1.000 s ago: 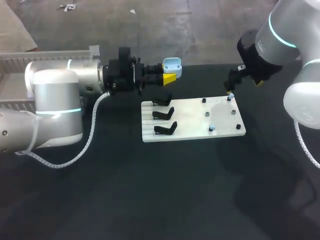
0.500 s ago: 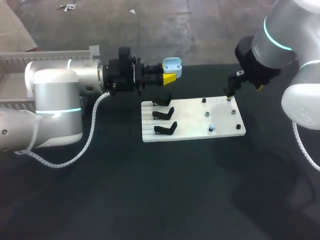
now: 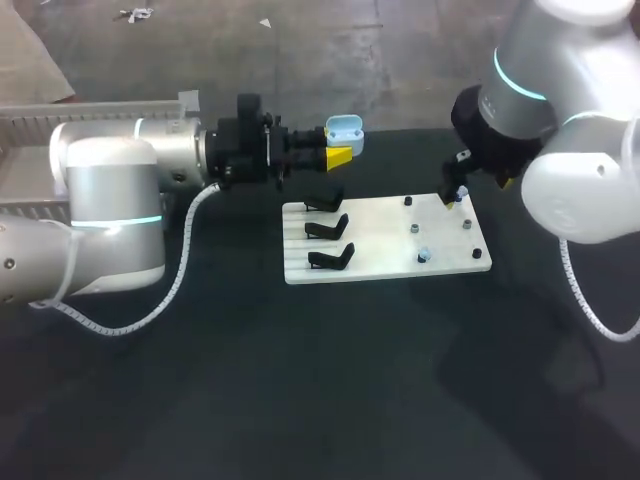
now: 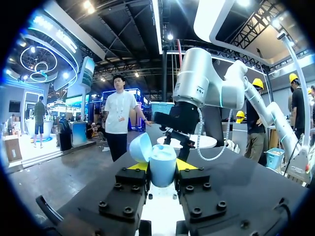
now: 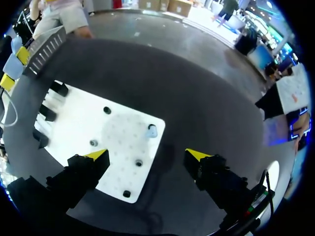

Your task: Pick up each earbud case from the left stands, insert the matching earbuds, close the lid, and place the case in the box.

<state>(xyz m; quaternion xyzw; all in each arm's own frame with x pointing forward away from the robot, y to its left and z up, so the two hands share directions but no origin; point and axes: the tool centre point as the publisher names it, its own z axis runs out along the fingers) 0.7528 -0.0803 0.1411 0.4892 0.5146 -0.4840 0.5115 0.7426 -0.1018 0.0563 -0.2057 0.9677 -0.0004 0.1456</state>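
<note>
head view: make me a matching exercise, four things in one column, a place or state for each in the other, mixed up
Things:
1. case
2. stands
3. right gripper
4. board

Places or states:
a. black, empty, on the board's left part
b. white, flat on the table
c. lid open, held in the left gripper
d. open, above the board's right end

Pairs: 1-c, 2-a, 3-d, 4-b
</note>
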